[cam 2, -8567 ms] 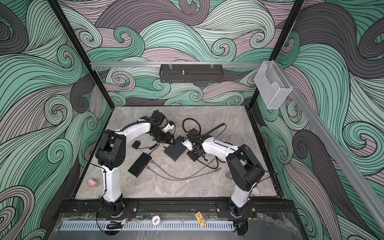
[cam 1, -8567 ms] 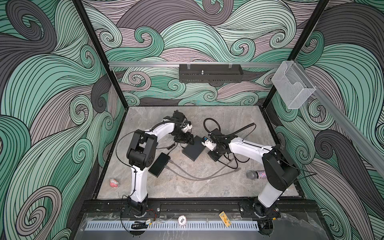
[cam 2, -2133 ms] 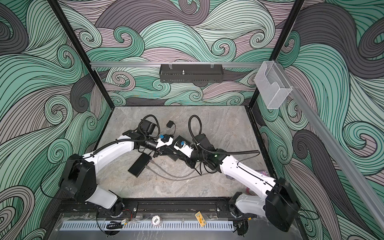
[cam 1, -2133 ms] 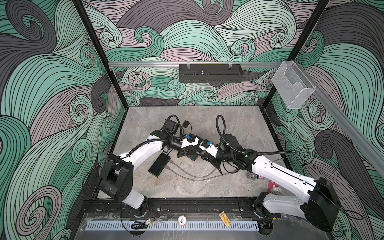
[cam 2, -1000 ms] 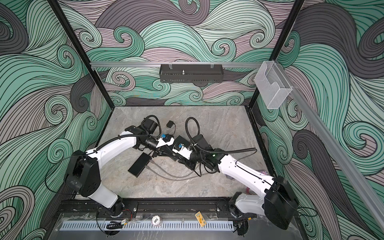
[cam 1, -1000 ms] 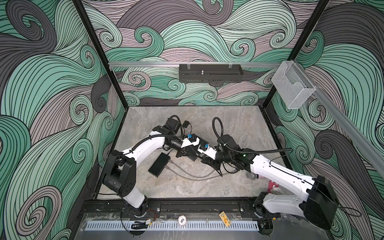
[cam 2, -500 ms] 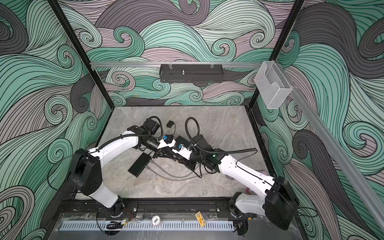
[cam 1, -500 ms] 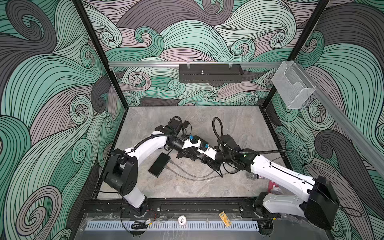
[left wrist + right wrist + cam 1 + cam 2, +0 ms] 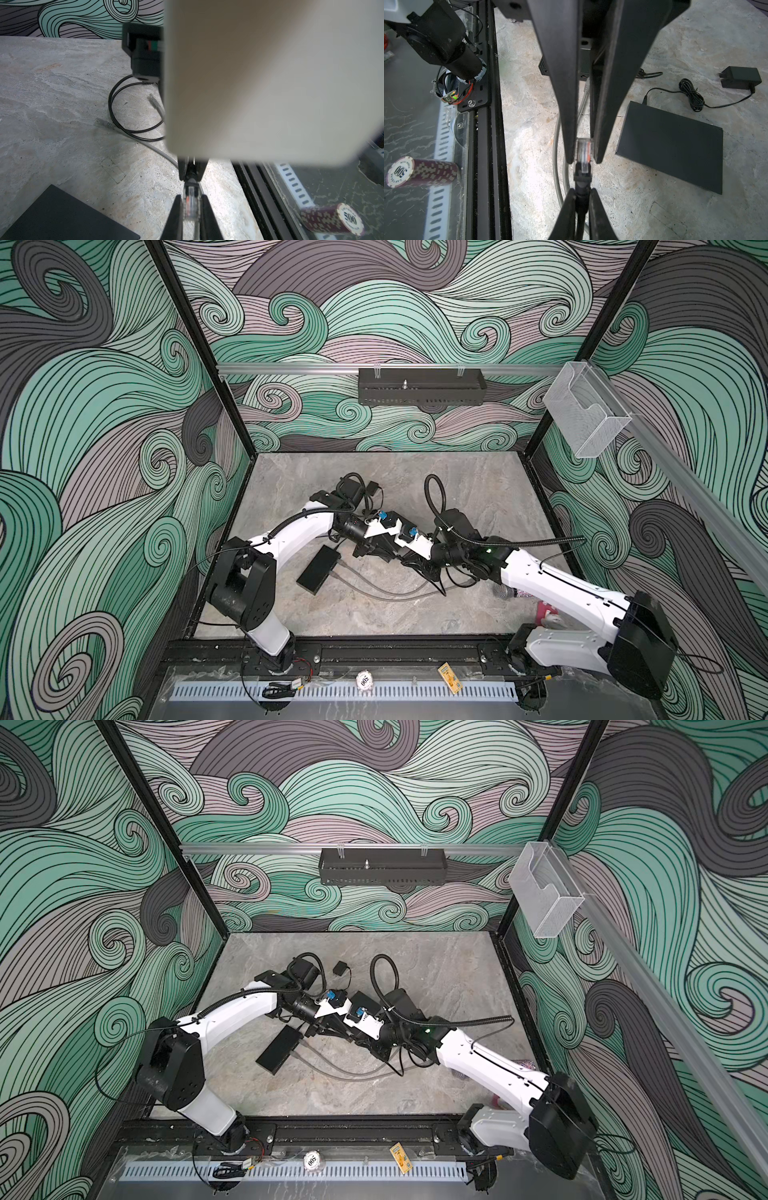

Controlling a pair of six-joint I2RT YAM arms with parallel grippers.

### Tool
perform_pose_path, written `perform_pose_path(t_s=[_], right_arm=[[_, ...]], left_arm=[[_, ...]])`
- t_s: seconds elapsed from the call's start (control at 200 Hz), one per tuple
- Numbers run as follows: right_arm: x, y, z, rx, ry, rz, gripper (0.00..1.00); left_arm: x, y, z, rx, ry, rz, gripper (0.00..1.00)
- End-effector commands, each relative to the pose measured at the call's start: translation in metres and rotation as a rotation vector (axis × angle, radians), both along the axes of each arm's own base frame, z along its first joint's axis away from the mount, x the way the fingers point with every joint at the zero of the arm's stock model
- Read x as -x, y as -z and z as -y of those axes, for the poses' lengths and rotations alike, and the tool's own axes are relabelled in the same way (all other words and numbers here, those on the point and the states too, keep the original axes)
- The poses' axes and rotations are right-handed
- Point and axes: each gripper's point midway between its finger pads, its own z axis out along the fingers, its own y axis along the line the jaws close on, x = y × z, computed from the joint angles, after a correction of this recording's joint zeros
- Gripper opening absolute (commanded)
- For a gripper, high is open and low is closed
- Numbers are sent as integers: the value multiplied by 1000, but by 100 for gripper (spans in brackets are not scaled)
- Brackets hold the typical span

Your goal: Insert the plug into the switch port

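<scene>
Left gripper (image 9: pixel 191 197) reaches in from the left with its two dark fingers pinched narrowly on the clear RJ45 plug (image 9: pixel 191 207), one finger on each side and an orange streak showing inside the plug body. The plug is held above the middle of the stone-patterned tabletop (image 9: pixel 374 472) and is not in any port. Right gripper (image 9: pixel 582 190) meets it tip to tip from the right, its fingers closed on the black cable (image 9: pixel 582 199) just behind the plug's black boot. On the table, starting at the left in both top views, lies a narrow dark box (image 9: pixel 319 568) (image 9: pixel 279 1049) with grey cables (image 9: pixel 556 149) running out of its long right side toward the right; the right wrist view shows ribbed sides on it. A black power adapter (image 9: pixel 371 490) sits farther back, and its thin cord leads to a flat black box (image 9: pixel 670 147) lying just beside the held plug, mostly hidden under the grippers from above. Which box is the switch I cannot tell. A roll of maroon poker chips (image 9: pixel 433 172) marked 500 lies on its side on the front ledge.
</scene>
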Motion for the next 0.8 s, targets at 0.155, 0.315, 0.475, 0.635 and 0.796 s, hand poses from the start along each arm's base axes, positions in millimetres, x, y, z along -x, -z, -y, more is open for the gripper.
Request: perform_pose_path(t_s=[0.155, 0.315, 0.475, 0.635, 0.796], right_arm=[[-1, -8, -5, -12, -17, -1, 0], [-5, -4, -3, 7, 9, 4, 0], [-35, 16, 14, 138, 168, 54, 0], [-62, 52, 36, 318, 305, 16, 0], [-77, 78, 50, 390, 382, -55, 0]], left_arm=[[-1, -4, 3, -4, 1, -16, 17], [-17, -16, 9, 30, -100, -26, 64], [-50, -45, 3, 112, -276, -65, 98], [-109, -27, -14, 39, -564, -183, 99], [-142, 13, -31, -149, -718, -332, 97]])
